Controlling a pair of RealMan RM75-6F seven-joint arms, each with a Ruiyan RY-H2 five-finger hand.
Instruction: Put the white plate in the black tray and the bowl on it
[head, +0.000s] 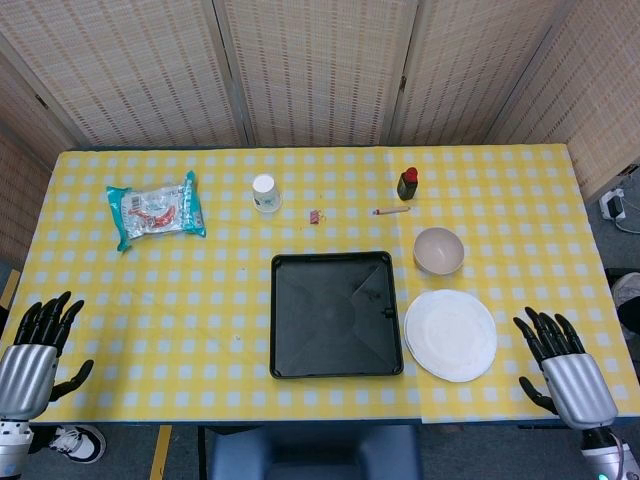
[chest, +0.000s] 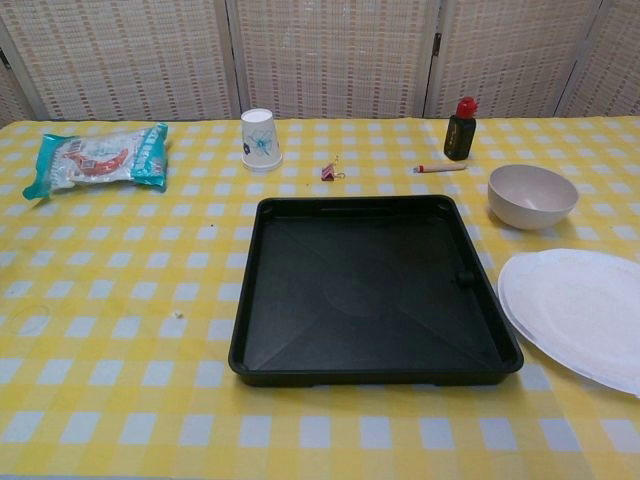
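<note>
right hand (head: 565, 375): fingers spread, nothing held, at table edge | left hand (head: 35, 355): likewise spread and empty, left side | white plate (head: 450, 334): lying flat just right of black tray (head: 335, 313), judged stiff, thin, slippery; rim to be pinched at near edge | bowl (head: 438, 250): beyond plate, judged light, breakable

1 tray (chest: 370, 290) | 2 plates (chest: 580, 310) | 1 bowl (chest: 532, 195) | 1 cup (chest: 260, 138) | 1 bottle (chest: 461, 130) | 1 packet (chest: 100, 158)
</note>
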